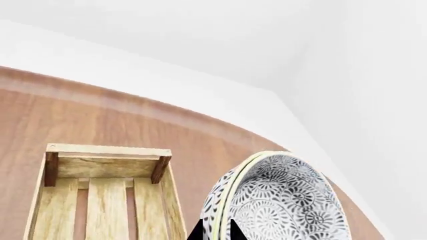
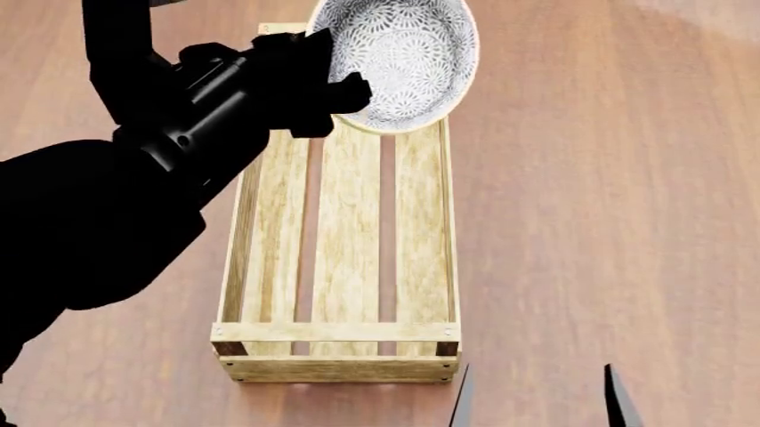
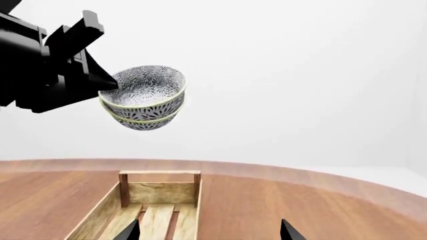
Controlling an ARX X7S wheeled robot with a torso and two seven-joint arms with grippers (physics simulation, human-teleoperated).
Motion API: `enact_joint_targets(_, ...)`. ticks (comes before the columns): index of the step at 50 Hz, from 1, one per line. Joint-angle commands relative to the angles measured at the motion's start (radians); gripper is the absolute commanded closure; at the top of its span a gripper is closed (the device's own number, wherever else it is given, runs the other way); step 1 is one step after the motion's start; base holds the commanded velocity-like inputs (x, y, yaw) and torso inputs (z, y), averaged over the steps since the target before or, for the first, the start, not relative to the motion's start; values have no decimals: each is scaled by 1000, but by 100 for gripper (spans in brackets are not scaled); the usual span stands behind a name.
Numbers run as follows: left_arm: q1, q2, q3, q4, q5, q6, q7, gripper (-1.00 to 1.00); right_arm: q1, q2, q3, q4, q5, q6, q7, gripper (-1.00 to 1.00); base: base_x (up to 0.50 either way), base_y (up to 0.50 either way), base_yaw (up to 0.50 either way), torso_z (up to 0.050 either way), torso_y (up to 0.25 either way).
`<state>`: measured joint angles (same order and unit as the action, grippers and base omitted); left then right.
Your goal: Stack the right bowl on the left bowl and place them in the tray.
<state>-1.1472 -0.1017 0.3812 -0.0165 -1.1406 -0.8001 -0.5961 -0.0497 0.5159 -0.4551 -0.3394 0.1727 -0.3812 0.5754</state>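
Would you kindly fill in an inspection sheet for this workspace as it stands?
Surface: wooden table, bare around the crate.
Job's things: two patterned bowls stacked, held in the air above the far end of the tray; tray holds nothing.
Clutter: nothing seen.
Grippers: left tool shut on the bowls' rim; right tool open, holding nothing, near the tray's near end.
Cables: nothing seen.
Surroundings: plain white backdrop.

Matte black left arm [image 2: 107, 205], blocky black left gripper [image 2: 338, 93], pointed black right gripper [image 2: 537, 400] fingertips
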Motion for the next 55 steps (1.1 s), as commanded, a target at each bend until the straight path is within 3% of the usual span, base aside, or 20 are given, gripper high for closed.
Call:
enact_joint_targets(1, 2, 45, -48, -117, 26, 70, 10, 100, 2, -23, 17, 8, -23, -2, -24, -100, 0, 0, 0, 0, 0)
enact_joint_targets(15, -6, 85, -62, -203, -92, 100, 2, 100, 6, -25, 9, 17, -22, -3, -29, -100, 0, 0, 0, 0, 1)
enact_joint_targets(21, -4, 71, -18, -201, -97, 102, 7, 100, 6, -25, 5, 18, -24, -3, -30, -100, 0, 0, 0, 0, 0)
enact_joint_targets(55, 54, 30, 157, -245, -20, 120, 14, 100, 8, -27, -7, 25, -32, -3, -30, -100, 0, 0, 0, 0, 1)
